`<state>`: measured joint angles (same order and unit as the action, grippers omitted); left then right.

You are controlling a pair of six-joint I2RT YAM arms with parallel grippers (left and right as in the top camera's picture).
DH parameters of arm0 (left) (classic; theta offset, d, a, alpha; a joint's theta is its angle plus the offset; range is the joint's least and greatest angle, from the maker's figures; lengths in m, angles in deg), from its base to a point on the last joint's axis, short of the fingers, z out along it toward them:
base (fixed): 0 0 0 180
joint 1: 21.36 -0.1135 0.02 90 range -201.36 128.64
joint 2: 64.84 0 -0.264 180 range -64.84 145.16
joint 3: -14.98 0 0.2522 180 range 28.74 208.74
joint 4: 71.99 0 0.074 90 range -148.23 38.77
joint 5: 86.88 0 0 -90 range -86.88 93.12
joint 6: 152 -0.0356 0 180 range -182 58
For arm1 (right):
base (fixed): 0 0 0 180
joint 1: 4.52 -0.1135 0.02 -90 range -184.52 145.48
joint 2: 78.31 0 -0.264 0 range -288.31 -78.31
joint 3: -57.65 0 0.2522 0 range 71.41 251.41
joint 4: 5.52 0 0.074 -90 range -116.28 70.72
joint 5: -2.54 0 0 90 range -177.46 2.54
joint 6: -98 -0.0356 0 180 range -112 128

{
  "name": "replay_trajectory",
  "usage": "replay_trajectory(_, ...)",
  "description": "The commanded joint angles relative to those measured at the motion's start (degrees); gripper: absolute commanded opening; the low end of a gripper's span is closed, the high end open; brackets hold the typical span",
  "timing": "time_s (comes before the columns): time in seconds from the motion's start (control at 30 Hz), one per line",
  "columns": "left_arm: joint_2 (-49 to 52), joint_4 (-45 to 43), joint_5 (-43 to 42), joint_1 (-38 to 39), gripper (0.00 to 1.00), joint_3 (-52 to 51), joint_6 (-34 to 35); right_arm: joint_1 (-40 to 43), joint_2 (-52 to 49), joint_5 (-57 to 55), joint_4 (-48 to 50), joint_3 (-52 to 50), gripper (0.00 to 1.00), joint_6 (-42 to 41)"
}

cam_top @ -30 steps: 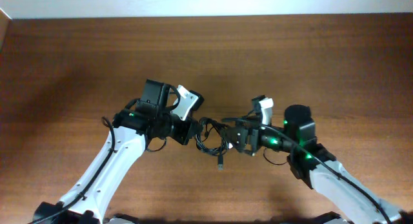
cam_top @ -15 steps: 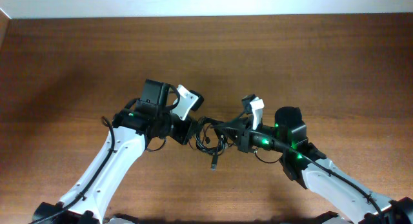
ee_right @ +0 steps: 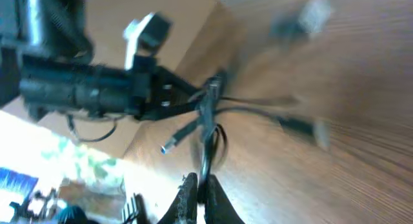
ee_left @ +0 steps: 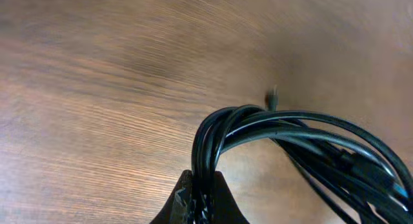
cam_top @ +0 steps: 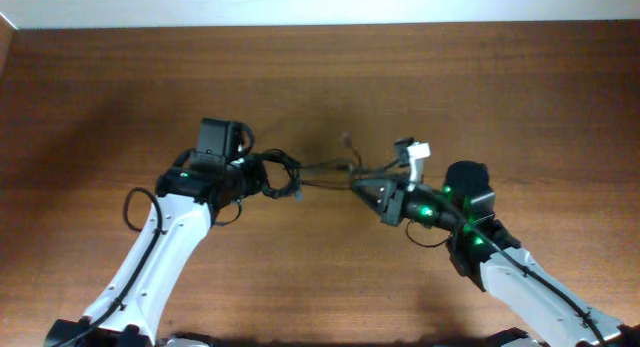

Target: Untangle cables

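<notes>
We see the cables [cam_top: 318, 169] stretched between both arms, lifted off the wooden table [cam_top: 500, 87]. The left gripper [cam_top: 262, 177] is clamped on a coiled bunch of them. The right gripper [cam_top: 360, 186] pinches a strand at the other end. One blurred plug [cam_top: 346, 140] sticks up near the middle.

Brown wooden bench under even light

The bench [cam_top: 320, 77] fills nearly the whole overhead view, its reddish-brown grain running left to right, with a soft dark shadow lying near its middle. A pale strip [cam_top: 320, 5] runs along its far edge, and a small pale corner shows at far left. In the left wrist view the same grain [ee_left: 97, 88] is seen close up. In the right wrist view a bright, blurred area [ee_right: 58, 153] lies beyond the bench edge.
</notes>
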<state>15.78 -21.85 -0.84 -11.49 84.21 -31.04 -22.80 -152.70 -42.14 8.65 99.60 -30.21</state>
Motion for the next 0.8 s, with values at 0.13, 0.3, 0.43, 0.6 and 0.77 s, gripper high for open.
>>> replay_trajectory(0.13,-0.5,-2.6,-7.8,-1.9,0.0,1.1,4.5,3.6,1.7,-9.4,-9.9,0.7,0.05,-9.2)
replay_trajectory(0.3,-0.5,-4.0,-8.4,-1.9,0.0,1.1,-1.3,3.6,1.7,-6.3,-12.5,0.7,0.31,-6.8)
replay_trajectory(0.43,-0.5,-4.0,-13.0,-1.9,0.0,1.1,-13.2,3.5,1.7,-4.6,-12.5,0.7,0.37,-6.9)
replay_trajectory(0.6,-0.5,-3.8,-22.6,-1.4,0.0,1.0,-33.1,1.5,1.7,-3.3,-6.0,0.7,0.39,-10.9)
replay_trajectory(0.77,-0.5,-3.8,-25.3,-0.9,0.0,1.0,-41.1,-1.3,1.7,-4.0,-0.7,0.7,0.4,-17.8)
